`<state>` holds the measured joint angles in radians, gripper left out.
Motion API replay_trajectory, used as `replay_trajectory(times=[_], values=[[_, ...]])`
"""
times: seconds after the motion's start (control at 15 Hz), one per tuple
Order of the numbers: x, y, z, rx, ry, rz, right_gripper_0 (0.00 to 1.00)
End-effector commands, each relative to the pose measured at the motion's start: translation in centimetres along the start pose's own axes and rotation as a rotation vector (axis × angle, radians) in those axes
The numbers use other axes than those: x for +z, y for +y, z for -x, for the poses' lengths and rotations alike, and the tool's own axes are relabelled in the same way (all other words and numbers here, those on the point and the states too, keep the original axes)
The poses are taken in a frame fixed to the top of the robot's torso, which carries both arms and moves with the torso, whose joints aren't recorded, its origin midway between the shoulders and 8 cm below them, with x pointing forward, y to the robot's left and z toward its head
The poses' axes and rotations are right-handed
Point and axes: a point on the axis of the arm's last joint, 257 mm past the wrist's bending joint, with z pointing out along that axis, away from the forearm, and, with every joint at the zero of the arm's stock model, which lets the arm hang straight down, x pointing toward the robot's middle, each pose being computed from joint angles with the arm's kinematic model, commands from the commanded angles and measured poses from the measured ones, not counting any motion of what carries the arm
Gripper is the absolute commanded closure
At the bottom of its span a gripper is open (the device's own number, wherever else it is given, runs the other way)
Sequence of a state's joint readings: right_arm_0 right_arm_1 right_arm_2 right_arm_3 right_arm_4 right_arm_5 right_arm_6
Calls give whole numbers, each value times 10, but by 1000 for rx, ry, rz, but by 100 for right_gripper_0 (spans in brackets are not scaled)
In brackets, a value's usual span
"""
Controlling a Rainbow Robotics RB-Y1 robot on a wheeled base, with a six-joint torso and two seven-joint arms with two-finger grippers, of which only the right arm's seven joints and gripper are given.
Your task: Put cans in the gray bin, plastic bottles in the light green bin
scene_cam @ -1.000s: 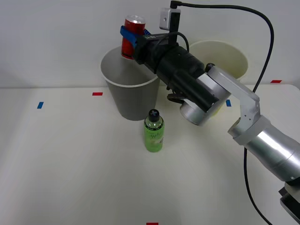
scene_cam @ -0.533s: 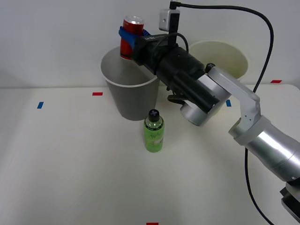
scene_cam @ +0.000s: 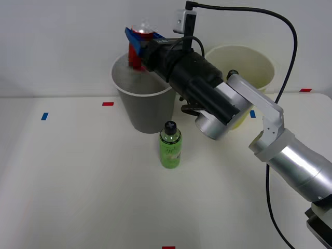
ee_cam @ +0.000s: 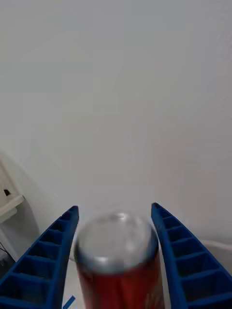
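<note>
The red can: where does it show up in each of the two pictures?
Front view: the red can is at the top, left of centre, dropping into the gray bin.
Right wrist view: the red can is at the bottom centre.
Shared landmark: the blue fingers on both sides of it.

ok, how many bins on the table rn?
2. The gray bin stands behind the green bottle, under the red can dropping from the right gripper. The light green bin is on its right, partly behind the arm.
</note>
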<state>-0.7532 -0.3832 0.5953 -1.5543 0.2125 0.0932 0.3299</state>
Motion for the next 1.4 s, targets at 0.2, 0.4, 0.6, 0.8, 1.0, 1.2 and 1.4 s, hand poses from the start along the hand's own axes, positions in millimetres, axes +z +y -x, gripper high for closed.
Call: replay_trajectory(times=[0.2, 0.4, 0.6, 0.8, 1.0, 1.2, 1.4], values=[[0, -7, 19, -74, -40, -13, 42], [0, -7, 19, -63, -40, -9, 42], [-4, -7, 23, -68, -44, 9, 42], [-36, -20, 38, -42, -74, -8, 42], [-101, -47, 53, -38, -119, -75, 42], [-163, -64, 63, -64, -139, -129, 41], [-218, -82, 65, -87, -150, -167, 42]])
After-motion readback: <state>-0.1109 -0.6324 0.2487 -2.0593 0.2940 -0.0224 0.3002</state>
